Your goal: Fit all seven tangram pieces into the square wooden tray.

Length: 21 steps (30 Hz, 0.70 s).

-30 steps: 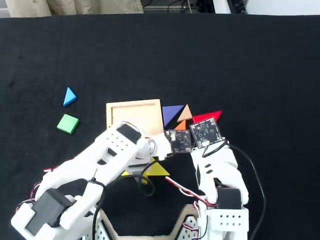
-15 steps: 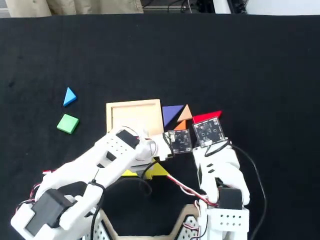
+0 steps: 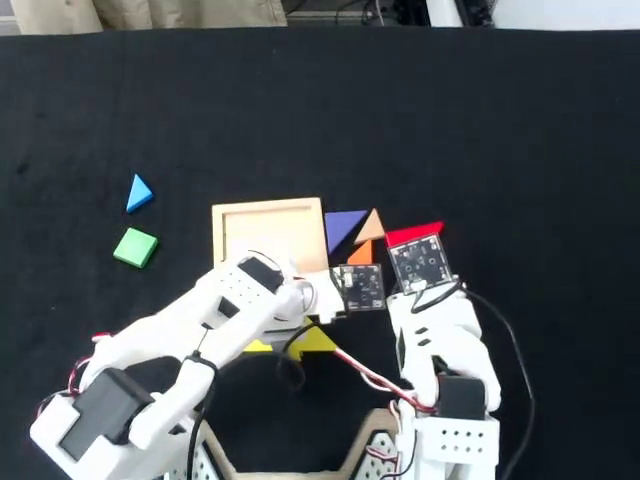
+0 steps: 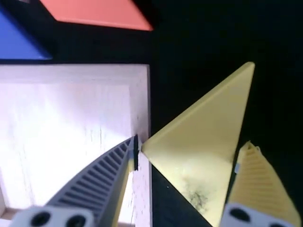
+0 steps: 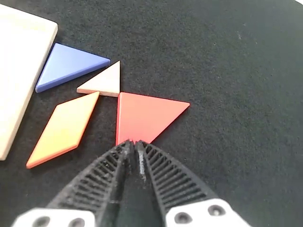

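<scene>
Looks to be the first placement: the yellow triangle being taken up for the square wooden tray, with no piece seated in the bare wood on view. Left pincer spread wide across that triangle, one fingertip at its corner right beside the tray's rim, the other against the opposite edge. Seemingly pinching it, though contact hard to confirm. In the high view, found at lower centre, just below the tray's lower right corner, half hidden under the left arm.

Right pincer closed tight on nothing, tips just short of the red triangle near frame centre.

Clustered close to the right of the tray in the high view: blue-violet triangle, small tan triangle, orange parallelogram. Well off at the left: small blue triangle and green square, both on the black bench.

Next, probably: lift clear of the rim, carry over the tray, turn until the straight edges line up with the tray walls, lower flat into a corner. Calls for a firm hold on a thin, smooth piece and for missing the rim on the way in. Six more pieces to follow.
</scene>
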Tool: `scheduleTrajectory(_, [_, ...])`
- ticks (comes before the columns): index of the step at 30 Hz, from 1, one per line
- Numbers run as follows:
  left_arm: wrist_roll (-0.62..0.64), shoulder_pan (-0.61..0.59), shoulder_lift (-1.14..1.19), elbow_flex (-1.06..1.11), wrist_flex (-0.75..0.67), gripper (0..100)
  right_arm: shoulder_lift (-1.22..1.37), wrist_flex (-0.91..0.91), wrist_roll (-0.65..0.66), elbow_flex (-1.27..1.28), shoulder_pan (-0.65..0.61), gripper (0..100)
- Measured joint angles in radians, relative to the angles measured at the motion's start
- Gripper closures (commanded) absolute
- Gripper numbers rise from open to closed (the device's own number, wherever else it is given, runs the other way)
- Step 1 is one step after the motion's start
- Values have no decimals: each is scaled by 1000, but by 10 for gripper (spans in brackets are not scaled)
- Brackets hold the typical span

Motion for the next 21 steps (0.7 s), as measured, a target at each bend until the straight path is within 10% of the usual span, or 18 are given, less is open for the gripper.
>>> scheduleTrajectory(21, [-38, -21, -164, -103, 199, 823, 0, -3, 0, 0, 0, 986])
